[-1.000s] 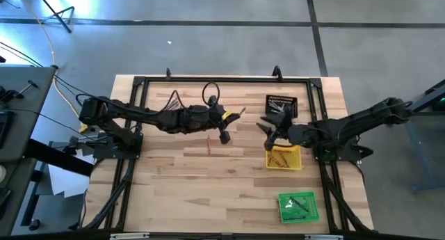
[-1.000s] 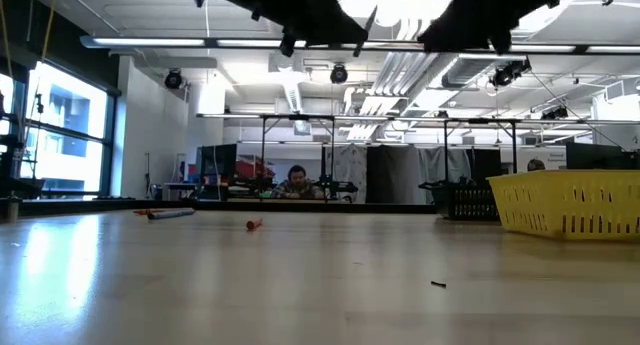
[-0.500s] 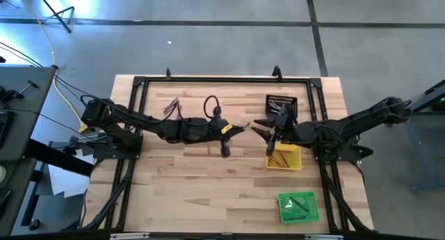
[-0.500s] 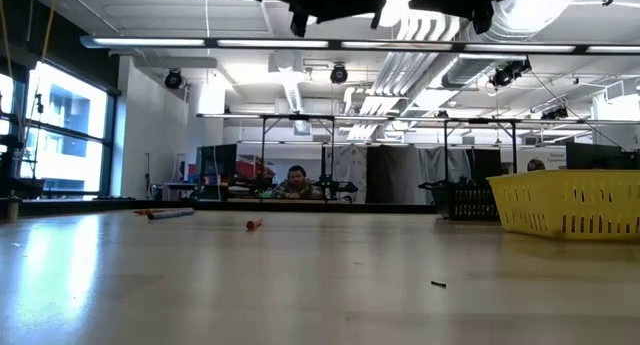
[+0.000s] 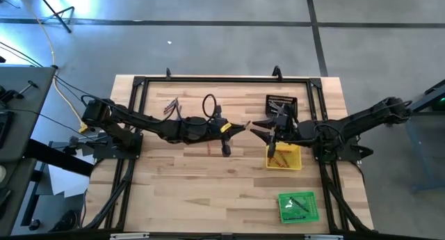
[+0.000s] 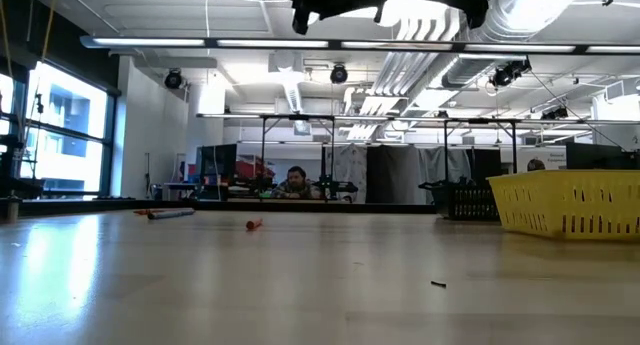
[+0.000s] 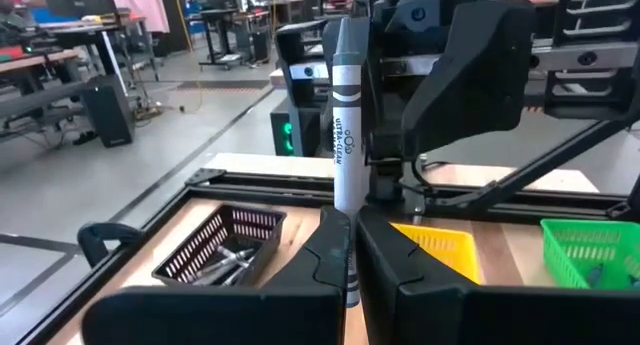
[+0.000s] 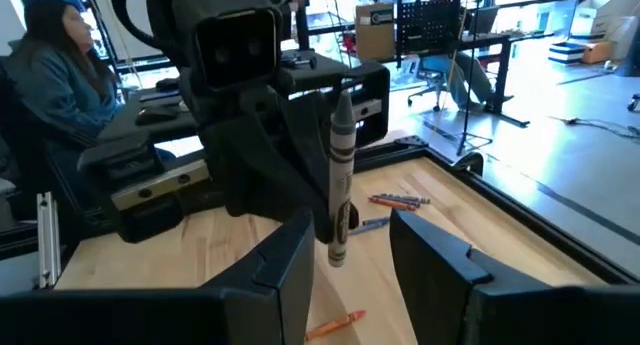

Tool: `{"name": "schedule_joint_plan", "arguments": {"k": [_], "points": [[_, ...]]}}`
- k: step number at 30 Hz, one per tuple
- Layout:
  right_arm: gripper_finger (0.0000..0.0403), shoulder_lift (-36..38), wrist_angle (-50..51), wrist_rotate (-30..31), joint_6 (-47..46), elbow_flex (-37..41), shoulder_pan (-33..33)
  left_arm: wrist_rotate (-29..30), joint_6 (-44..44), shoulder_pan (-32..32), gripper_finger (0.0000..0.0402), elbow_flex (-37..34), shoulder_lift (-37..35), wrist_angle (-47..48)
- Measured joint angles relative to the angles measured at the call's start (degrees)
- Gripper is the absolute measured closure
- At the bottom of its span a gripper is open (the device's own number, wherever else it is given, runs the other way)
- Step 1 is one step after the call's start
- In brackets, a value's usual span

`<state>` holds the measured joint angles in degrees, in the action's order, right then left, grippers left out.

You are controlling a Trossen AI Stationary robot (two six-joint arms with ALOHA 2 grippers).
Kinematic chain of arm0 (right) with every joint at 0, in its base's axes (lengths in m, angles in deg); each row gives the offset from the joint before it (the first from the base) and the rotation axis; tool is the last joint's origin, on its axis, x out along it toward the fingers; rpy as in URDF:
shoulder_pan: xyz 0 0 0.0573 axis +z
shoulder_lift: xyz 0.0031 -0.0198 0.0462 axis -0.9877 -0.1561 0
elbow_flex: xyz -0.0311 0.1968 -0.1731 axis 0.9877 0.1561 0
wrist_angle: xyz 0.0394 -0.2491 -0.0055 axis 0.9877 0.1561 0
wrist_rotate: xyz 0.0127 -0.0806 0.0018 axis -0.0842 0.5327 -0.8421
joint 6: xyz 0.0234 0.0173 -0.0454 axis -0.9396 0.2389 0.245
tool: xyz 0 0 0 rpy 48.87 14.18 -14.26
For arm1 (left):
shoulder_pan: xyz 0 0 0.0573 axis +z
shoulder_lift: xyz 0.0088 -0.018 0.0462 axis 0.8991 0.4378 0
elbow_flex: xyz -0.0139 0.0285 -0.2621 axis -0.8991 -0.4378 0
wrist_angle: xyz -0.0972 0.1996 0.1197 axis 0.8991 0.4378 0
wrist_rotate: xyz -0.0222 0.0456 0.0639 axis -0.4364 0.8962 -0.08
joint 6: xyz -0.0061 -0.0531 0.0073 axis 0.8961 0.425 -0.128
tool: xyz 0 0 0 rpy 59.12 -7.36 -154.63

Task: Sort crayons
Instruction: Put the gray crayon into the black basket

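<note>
Right wrist view: grey crayon (image 8: 338,175) standing upright between spread right end effector (image 8: 345,250) fingers, clamped at its lower end by left end effector (image 7: 352,247), mid-counter (image 5: 208,177), handover-ready beside yellow tray (image 5: 295,163).

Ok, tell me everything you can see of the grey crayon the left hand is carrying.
The grey crayon is a slim stick in a pale grey paper wrapper with black bands and small black print, ending in a darker cone tip. It stands upright, its lower end pinched in the shut left hand, held in the air above the table. The open right hand faces it, fingers on either side, not yet touching. Nothing else touches it.
</note>
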<state>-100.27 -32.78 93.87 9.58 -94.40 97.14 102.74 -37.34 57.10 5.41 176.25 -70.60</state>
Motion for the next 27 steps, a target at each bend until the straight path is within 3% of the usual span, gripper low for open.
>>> {"name": "schedule_joint_plan", "arguments": {"k": [27], "points": [[0.0277, -6.12, -13.09, -7.5, 2.14, 0.0, -5.64, -0.57, -0.58, -0.92, 0.0401, 0.0, 0.0, -2.25]]}}
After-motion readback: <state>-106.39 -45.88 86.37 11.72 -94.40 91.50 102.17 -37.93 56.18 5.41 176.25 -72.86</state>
